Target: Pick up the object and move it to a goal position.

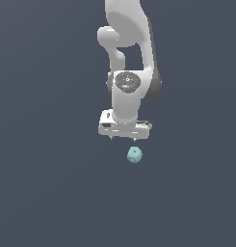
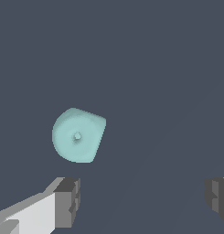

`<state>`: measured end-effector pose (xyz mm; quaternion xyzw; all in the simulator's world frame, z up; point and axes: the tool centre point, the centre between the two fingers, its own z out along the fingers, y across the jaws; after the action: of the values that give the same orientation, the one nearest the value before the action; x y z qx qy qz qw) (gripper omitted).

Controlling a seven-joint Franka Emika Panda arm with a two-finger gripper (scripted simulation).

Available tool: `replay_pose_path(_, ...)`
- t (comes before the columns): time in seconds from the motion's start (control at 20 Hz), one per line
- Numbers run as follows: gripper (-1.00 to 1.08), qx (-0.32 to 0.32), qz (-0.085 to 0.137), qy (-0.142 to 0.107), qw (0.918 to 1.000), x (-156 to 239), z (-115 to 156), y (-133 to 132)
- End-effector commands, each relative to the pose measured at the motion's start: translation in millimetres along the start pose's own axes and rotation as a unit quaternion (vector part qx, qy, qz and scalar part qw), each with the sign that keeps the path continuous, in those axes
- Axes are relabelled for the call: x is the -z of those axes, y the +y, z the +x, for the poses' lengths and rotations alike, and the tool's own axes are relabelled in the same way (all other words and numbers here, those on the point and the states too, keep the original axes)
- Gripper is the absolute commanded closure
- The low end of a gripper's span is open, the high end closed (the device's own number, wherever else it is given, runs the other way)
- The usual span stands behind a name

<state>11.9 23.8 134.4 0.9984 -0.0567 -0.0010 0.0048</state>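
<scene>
The object (image 1: 134, 155) is a small pale teal lumpy blob with darker dimples, lying on the dark grey floor just below the white arm's hand in the exterior view. It also shows in the wrist view (image 2: 78, 135), apart from the fingers. My gripper (image 1: 124, 138) hangs above the floor, a little toward the exterior view's left of the object, with only its short fingertips showing under the hand. In the wrist view the gripper (image 2: 143, 201) is open and empty, its two dark pads (image 2: 67, 201) far apart.
The white arm (image 1: 129, 58) rises behind the hand to the exterior view's top edge. The flat dark grey floor (image 1: 52, 193) fills the remaining view.
</scene>
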Motion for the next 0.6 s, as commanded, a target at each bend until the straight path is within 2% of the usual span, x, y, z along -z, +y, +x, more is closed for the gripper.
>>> replay_pose_path(0.0, -0.92, -0.022, 0.001, 0.000, 0.9998, -5.7, 2.8, -7.8)
replay_pose_path(0.55, -0.92, -0.125, 0.004, 0.000, 0.9921, -33.1, 13.6, -44.2)
